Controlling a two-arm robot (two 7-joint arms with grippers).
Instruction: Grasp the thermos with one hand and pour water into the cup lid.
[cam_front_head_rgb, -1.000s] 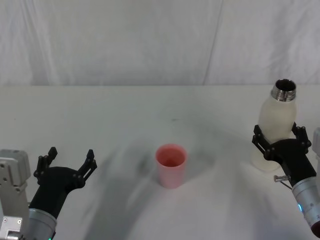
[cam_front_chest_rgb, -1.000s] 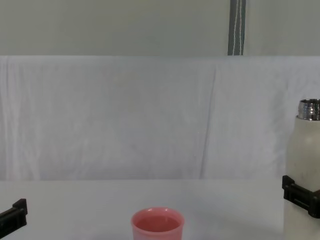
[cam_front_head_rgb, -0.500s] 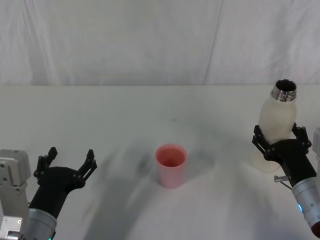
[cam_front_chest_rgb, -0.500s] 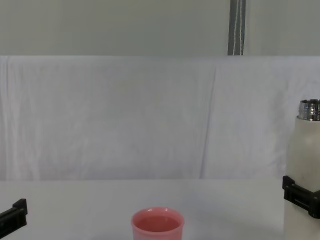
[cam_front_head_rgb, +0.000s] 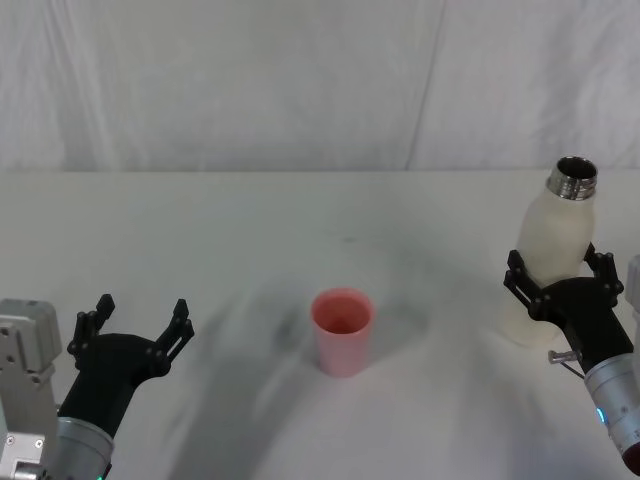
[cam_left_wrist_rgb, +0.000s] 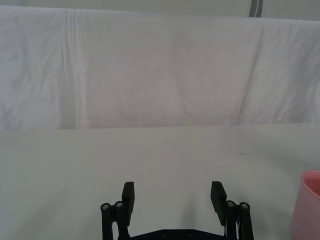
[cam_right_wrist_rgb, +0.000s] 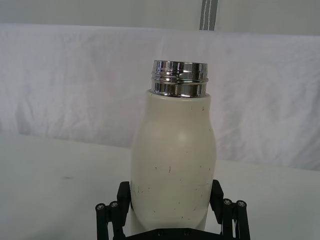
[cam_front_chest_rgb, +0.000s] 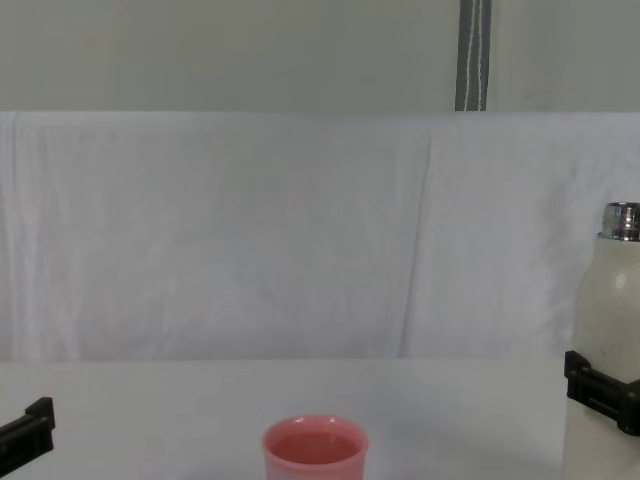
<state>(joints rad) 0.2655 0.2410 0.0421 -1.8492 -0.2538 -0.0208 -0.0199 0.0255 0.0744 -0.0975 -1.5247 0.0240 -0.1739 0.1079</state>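
Both fingers of my right gripper flank the tall cream-white speckled steel-necked thermos, upright at the table's right. Well left stands the small pink cup lid; my left gripper hangs open beyond.

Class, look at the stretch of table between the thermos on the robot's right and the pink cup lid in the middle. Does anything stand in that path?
Nothing visible does. The right gripper has its fingers on either side of the thermos, and bare white table lies between it and the cup lid. The left gripper sits open at the near left.
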